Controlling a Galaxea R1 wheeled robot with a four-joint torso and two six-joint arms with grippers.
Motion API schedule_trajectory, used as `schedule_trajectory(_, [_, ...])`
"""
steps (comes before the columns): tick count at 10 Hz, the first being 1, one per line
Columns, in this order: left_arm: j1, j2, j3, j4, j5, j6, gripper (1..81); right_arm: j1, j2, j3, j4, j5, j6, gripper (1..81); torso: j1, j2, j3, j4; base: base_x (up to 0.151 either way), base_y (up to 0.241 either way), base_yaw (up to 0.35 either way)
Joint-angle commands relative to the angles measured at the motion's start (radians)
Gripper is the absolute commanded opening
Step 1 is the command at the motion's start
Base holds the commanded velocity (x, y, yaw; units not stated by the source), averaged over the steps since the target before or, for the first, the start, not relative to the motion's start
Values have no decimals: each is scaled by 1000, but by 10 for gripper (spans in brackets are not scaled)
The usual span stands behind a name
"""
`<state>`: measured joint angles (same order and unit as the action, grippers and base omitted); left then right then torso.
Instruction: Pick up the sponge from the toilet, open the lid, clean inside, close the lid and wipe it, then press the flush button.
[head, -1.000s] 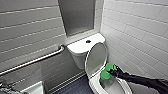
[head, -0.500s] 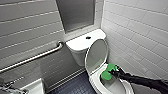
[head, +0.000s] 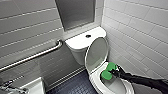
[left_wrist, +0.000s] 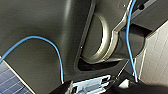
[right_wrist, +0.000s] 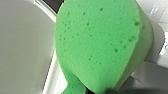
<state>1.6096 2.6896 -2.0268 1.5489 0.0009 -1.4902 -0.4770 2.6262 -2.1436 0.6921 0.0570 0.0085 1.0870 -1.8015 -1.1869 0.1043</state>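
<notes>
Our right gripper (head: 114, 72) pinches the sponge (head: 106, 74) at the toilet's (head: 79, 44) 12 o'clock. We think it's soft, light and squishy, so we hold gently.

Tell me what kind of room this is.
A bathroom, probably an accessible one: a white toilet with its lid up, a metal grab bar on the tiled wall, and the corner of a sink.

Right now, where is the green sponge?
In the head view the sponge is at lower right, in the right pincer, at the back of the toilet bowl, just below the raised lid.
</notes>
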Motion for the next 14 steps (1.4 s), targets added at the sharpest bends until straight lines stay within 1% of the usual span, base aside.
schedule_trajectory(1, [36, -13, 17, 13, 25, 4, 811, 71, -88, 93, 10, -2, 11, 10, 0, 0, 0, 0, 0, 0, 0])
schedule_trajectory(2, [37, -11, 17, 14, 25, 4, 811, 47, -111, 108, 12, 41, 17, 10, 0, 0, 0, 0, 0, 0, 0])
schedule_trajectory(3, [36, -11, 17, 14, 25, 4, 811, 27, -127, 113, 10, 44, 34, 10, 0, 0, 0, 0, 0, 0, 0])
schedule_trajectory(5, [37, -13, 17, 14, 24, 2, 811, -7, -166, 155, 10, 62, 41, 10, 0, 0, 0, 0, 0, 0, 0])
schedule_trajectory(7, [37, -8, 17, 16, 24, 7, 811, -45, -231, 254, 10, 142, 39, 10, 0, 0, 0, 0, 0, 0, 0])
schedule_trajectory(9, [36, -5, 17, 17, 24, 7, 811, -65, -309, 371, 12, 191, 39, 10, 0, 0, 0, 0, 0, 0, 0])
schedule_trajectory(10, [37, -3, 17, 17, 24, 7, 811, -88, -349, 433, 12, 242, 39, 10, 0, 0, 0, 0, 0, 0, 0])
schedule_trajectory(12, [39, 3, 17, 19, 24, 7, 811, -122, -401, 509, 12, 288, 39, 10, 0, 0, 0, 0, 0, 0, 0])
schedule_trajectory(14, [40, 3, 13, 19, 24, 8, 811, -176, -446, 581, 10, 362, 38, 10, 0, 0, 0, 0, 0, 0, 0])
